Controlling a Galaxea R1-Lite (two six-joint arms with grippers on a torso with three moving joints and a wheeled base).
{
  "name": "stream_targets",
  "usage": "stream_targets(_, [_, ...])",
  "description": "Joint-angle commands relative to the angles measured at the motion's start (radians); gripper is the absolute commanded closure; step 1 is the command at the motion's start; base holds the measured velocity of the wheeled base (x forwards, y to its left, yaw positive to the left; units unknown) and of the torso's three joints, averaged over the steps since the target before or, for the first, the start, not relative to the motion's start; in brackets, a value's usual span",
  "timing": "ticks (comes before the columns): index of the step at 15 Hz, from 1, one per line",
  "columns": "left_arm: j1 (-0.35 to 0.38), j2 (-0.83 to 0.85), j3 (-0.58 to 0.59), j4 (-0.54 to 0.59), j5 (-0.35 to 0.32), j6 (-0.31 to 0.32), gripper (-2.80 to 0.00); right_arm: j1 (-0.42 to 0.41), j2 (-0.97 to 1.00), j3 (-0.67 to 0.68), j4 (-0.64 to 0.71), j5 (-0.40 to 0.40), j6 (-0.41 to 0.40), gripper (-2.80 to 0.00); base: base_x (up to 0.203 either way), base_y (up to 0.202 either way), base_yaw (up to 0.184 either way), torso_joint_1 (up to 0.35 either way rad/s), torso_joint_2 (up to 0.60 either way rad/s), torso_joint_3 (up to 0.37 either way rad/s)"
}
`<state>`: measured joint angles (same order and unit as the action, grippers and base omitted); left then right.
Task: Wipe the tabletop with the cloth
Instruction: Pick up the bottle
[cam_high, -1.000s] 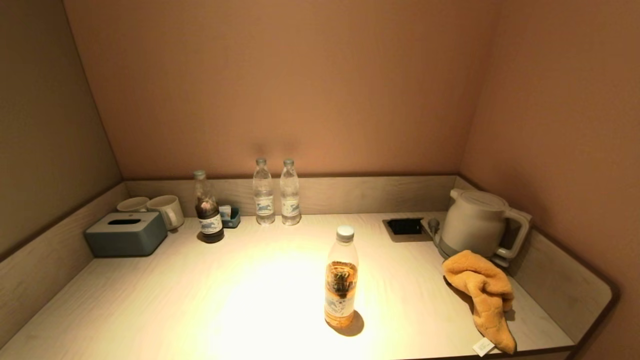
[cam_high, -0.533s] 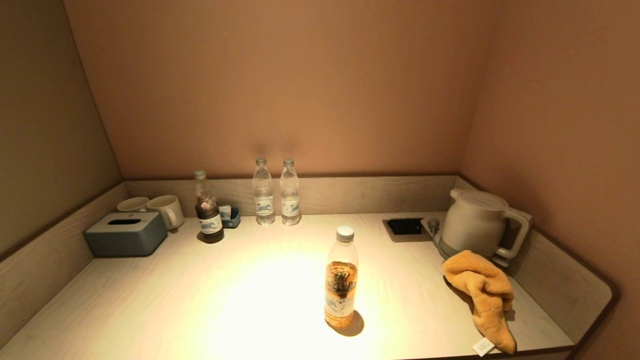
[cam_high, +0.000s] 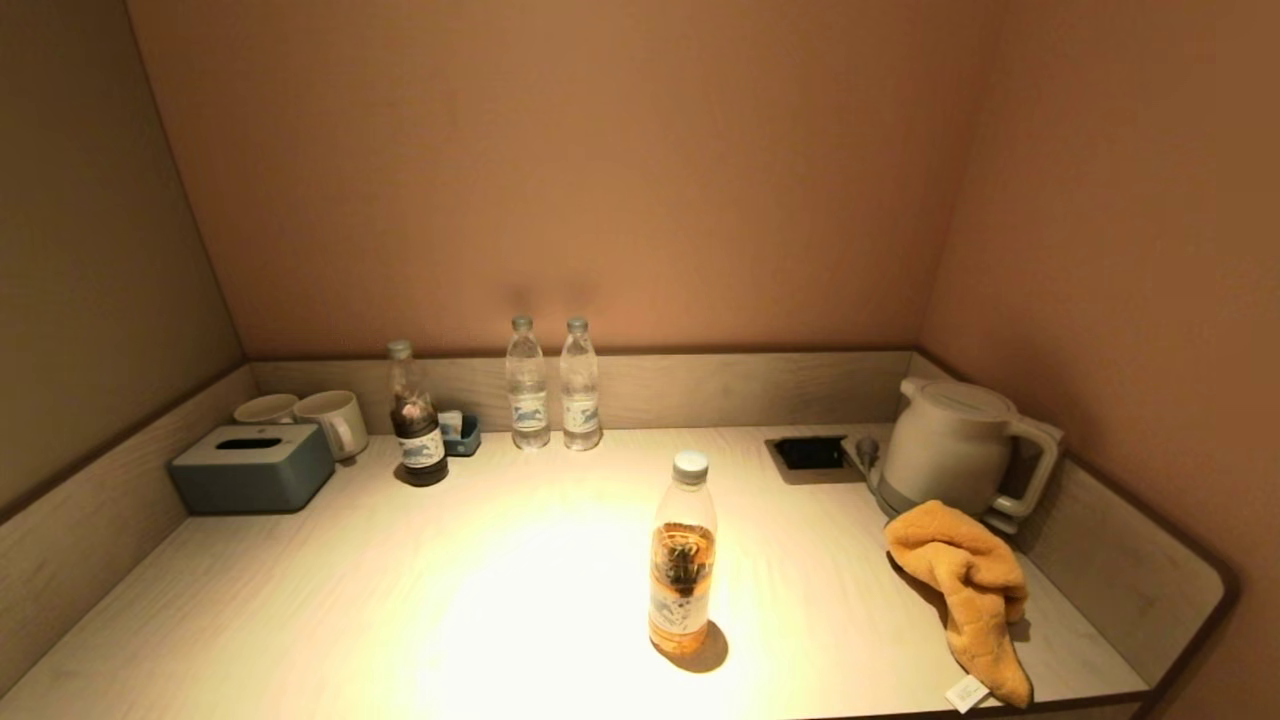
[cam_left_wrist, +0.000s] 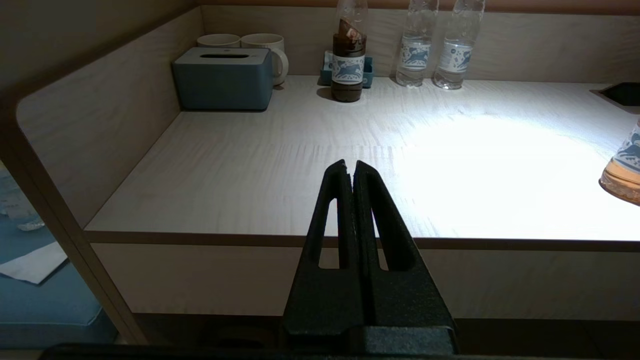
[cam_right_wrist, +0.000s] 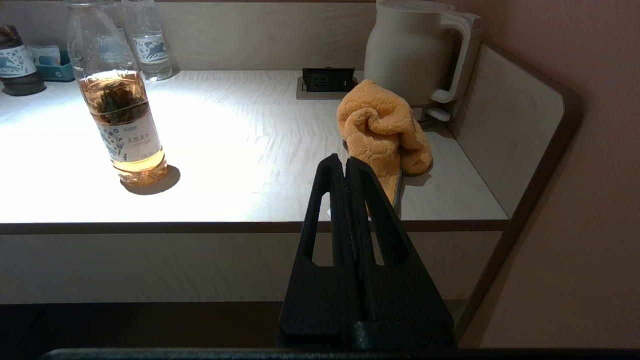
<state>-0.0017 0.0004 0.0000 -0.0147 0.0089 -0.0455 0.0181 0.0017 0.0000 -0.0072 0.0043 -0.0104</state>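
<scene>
A pale wood-grain tabletop (cam_high: 520, 590) fills a walled alcove, with a low wooden rim along its back and both sides. A bright pool of light falls on its middle.

At the back right stands a cream kettle (cam_high: 950, 445), its handle facing the right wall. Just in front of the kettle, near the right front corner, lies the cloth (cam_high: 965, 580) (orange, fluffy and crumpled); it trails toward the front edge, where a small white tag shows at its end. Left of the kettle a dark power socket (cam_high: 810, 455) is sunk into the surface.

At the back left sits a grey-blue tissue box (cam_high: 250, 468), with two white mugs (cam_high: 315, 415) behind it, against the rim.

A bottle of amber tea (cam_high: 682, 555) with a white cap stands upright in the lit middle, well apart from the cloth. A dark bottle (cam_high: 416, 425) stands near the back left, with a small blue tray (cam_high: 462, 432) just beside it. Two clear water bottles (cam_high: 552, 385) stand side by side against the back rim.

Neither arm shows in the head view. The left gripper (cam_left_wrist: 350, 167) hangs off the front edge on the left side, its jaws pressed together on nothing. The right gripper (cam_right_wrist: 345, 162) hangs off the front edge on the right side, pointing toward the cloth, its jaws likewise pressed together and holding nothing.
</scene>
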Motion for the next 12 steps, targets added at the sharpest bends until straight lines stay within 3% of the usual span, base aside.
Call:
stream_targets(1, [0.0, 0.0, 0.0, -0.001, 0.0, 0.0, 0.0, 0.0, 0.0, 0.0, 0.0, 0.0, 0.001, 0.0, 0.0, 0.0, 0.0, 0.0, 0.0, 0.0])
stream_targets(8, [0.0, 0.0, 0.0, -0.001, 0.0, 0.0, 0.0, 0.0, 0.001, -0.024, 0.004, 0.003, -0.012, 0.0, 0.0, 0.0, 0.0, 0.0, 0.0, 0.0])
stream_targets(12, [0.0, 0.0, 0.0, -0.001, 0.0, 0.0, 0.0, 0.0, 0.014, -0.177, 0.119, 0.063, -0.013, 0.0, 0.0, 0.0, 0.0, 0.0, 0.0, 0.0])
